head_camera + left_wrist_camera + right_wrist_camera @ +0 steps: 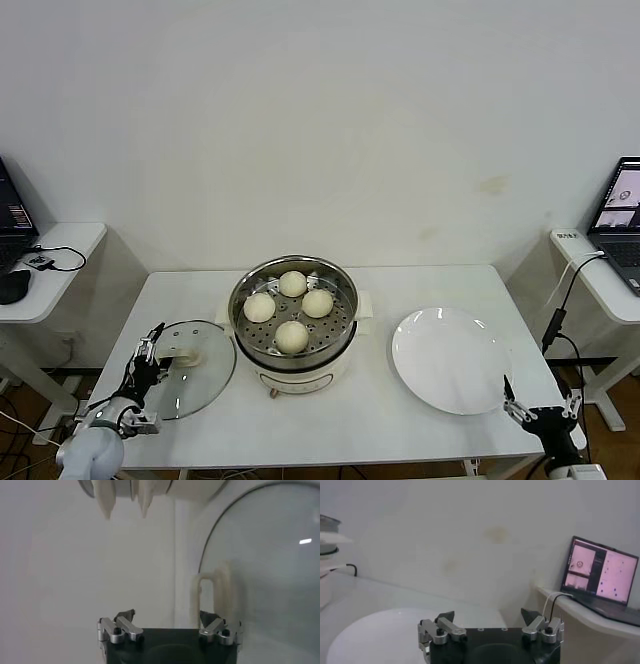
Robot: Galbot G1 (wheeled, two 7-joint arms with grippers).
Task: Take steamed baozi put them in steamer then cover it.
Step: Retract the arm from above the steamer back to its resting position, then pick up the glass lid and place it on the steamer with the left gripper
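Only my head view shows all four baozi [292, 309] in the steamer [293, 312] mid-table, at 3 o'clock from the left gripper [148, 366], jaws apart by the glass lid [200, 365]; right gripper [540, 405], also apart, is off the plate [450, 360].

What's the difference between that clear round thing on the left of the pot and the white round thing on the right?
The glass lid is see-through with a pale handle on top; the white plate is opaque, with no handle. The lid lies close beside the steamer, its rim meeting the steamer's in the head view, while the plate sits clearly apart from it. The lid also looks smaller than the plate. Both are round, lie flat on the table and hold nothing.
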